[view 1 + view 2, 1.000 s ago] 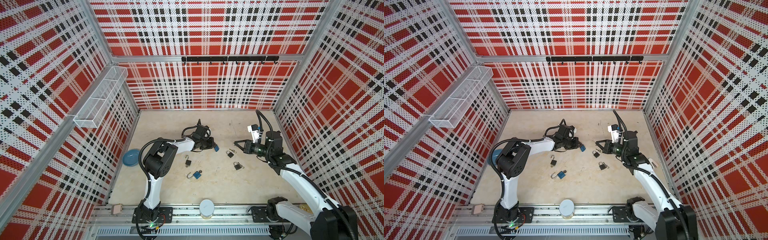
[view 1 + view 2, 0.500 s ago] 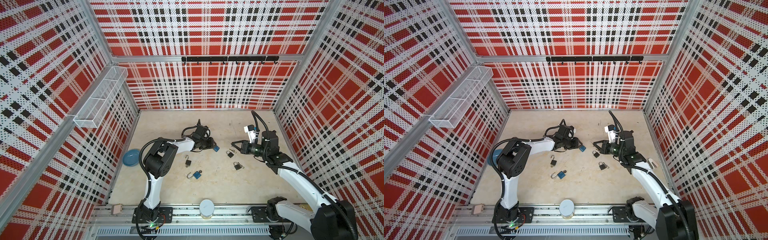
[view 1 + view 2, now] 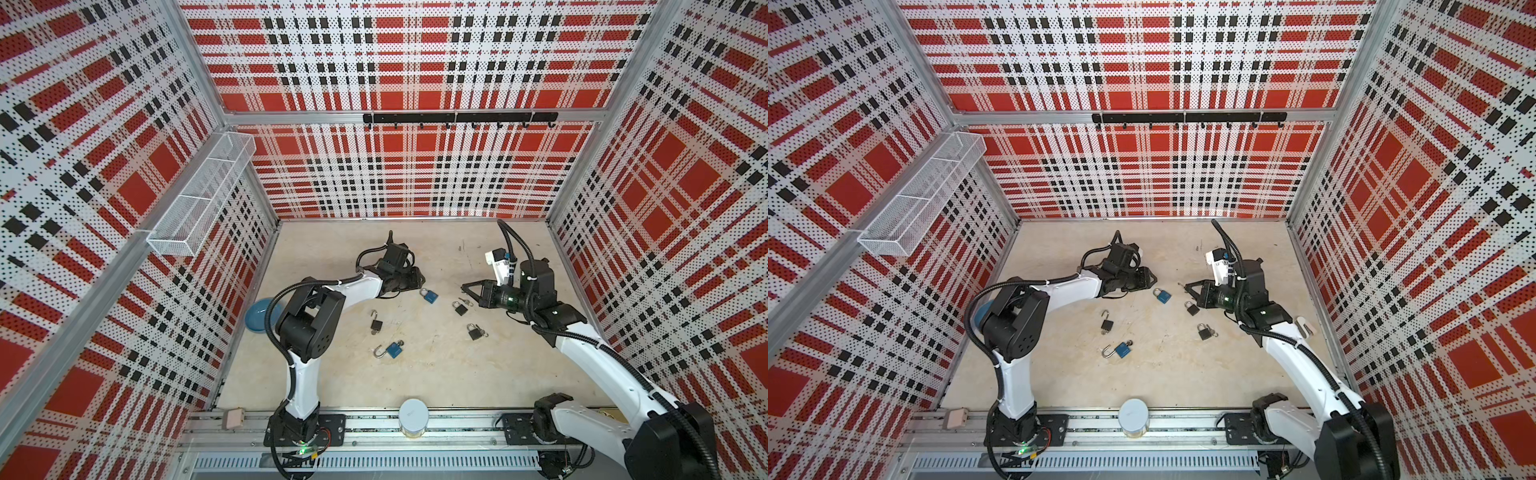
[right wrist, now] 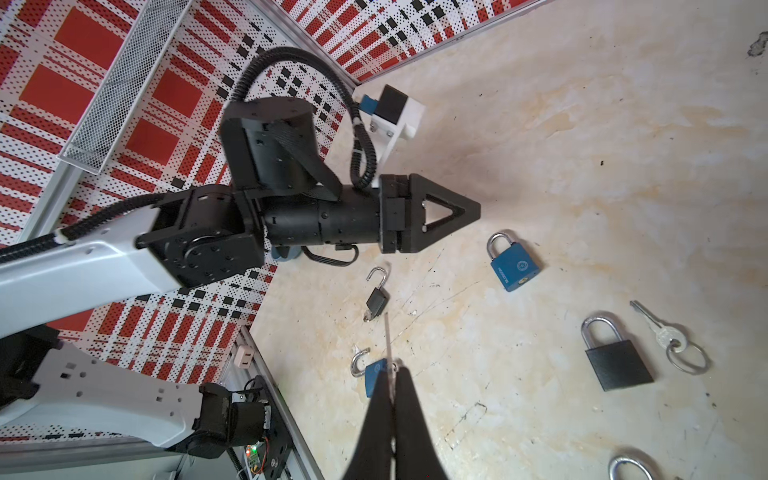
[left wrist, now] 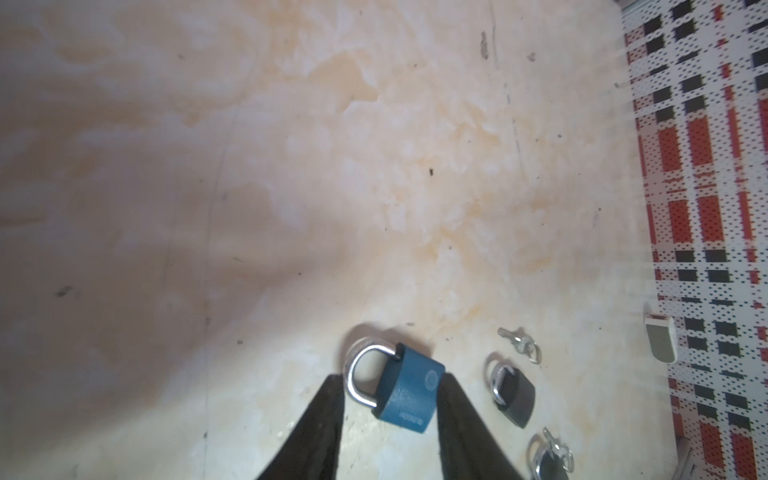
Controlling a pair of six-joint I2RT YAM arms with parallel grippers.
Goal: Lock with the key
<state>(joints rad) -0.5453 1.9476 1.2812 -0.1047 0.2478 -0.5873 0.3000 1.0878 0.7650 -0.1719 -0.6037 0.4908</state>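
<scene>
Blue padlock [image 5: 409, 392], shackle closed, lies on the beige table [image 5: 291, 166] below the left gripper's [image 5: 391, 380] half-parted jaws. The right gripper [image 4: 392, 374], pinched shut, holds a thin silver key [image 4: 387, 336] jutting out past its tips.

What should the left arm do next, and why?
Probably lift the left gripper farther from the blue padlock: its shackle looks shut and it lies loose below the open jaws, so this lock seems done. The right gripper holds a key.

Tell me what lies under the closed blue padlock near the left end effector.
The closed blue padlock lies flat on the beige tabletop, bare all around it. The patch beneath its body is covered.
</scene>
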